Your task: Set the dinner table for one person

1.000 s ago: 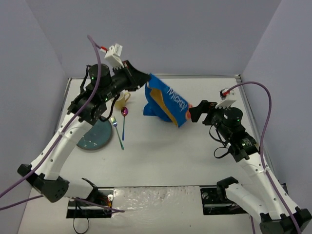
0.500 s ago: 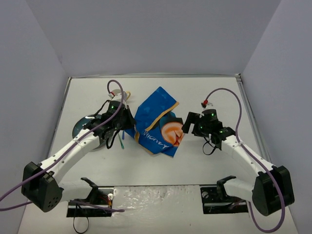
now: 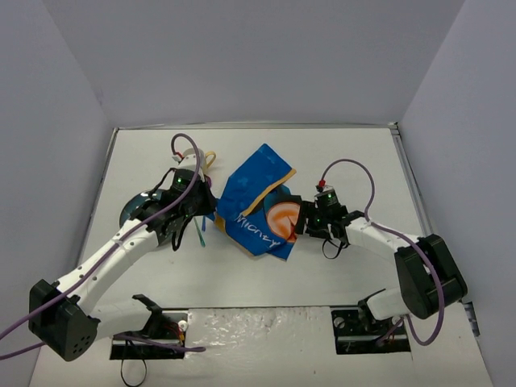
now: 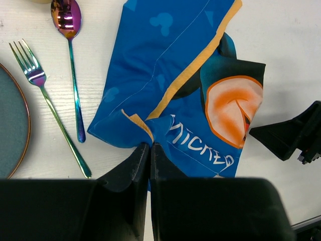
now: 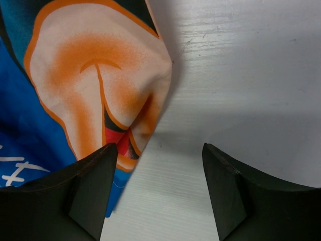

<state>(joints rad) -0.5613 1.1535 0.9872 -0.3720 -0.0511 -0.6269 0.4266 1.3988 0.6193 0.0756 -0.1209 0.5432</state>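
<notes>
Lying crumpled, the blue Mickey-print cloth placemat (image 3: 258, 211) is pinched by the left gripper (image 4: 150, 149); the right gripper (image 5: 160, 150) is parted, empty; flattening is judged outstanding, nothing laid on it.

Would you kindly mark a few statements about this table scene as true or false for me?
1. The blue Mickey-print cloth placemat lies flat and smooth. False: it is crumpled and folded over.
2. The left hand is shut on the placemat's edge. True.
3. The right hand is open beside the placemat's orange patch. True.
4. The iridescent metal spoon lies on the round teal plate. False: it lies on the white tabletop beside the iridescent metal fork.
</notes>
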